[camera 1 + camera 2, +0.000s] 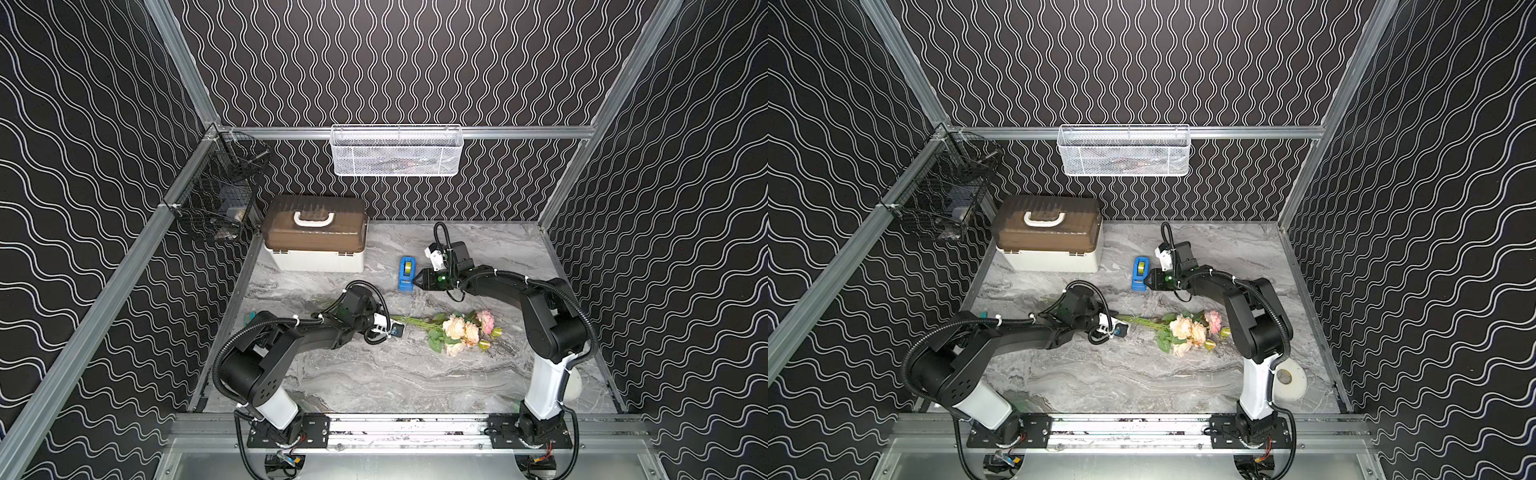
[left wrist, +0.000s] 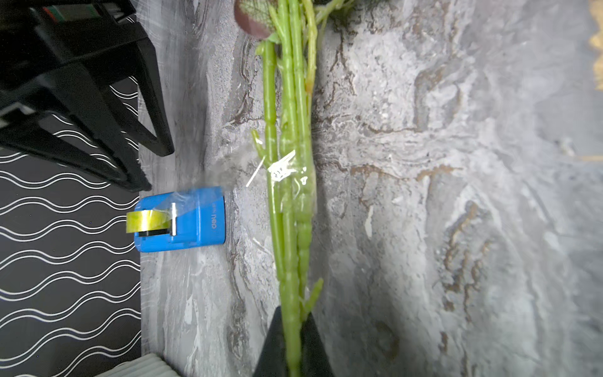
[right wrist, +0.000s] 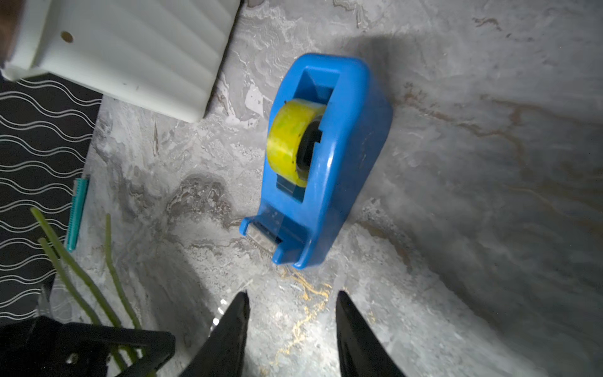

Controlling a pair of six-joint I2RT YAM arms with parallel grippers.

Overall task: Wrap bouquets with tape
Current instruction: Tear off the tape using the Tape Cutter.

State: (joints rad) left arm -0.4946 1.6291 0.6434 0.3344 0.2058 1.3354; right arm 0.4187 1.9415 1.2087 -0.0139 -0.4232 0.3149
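Note:
The bouquets [image 1: 461, 330] [image 1: 1190, 330], one bunch of pink and cream blooms, lie on the marble table, stems pointing left. My left gripper [image 1: 388, 322] [image 1: 1113, 323] [image 2: 293, 323] is shut on the green stems [image 2: 288, 130]. Crinkled clear tape [image 2: 285, 171] clings round those stems. The tape, a yellowish roll [image 3: 290, 140] in a blue dispenser [image 1: 407, 274] [image 1: 1140, 274] [image 2: 195, 218] [image 3: 346, 156], stands behind the stems. My right gripper [image 1: 417, 279] [image 1: 1147, 279] [image 3: 292, 293] is open and empty. Its tips rest just short of the dispenser's cutter end [image 3: 261, 236].
A brown-lidded white box [image 1: 316, 232] stands at the back left. A teal cutter [image 1: 249, 318] [image 3: 77, 215] lies by the left wall. A plain white roll [image 1: 1289, 380] sits beside the right arm's base. A white mesh basket [image 1: 397, 151] and a black wire basket [image 1: 220, 199] hang on the walls.

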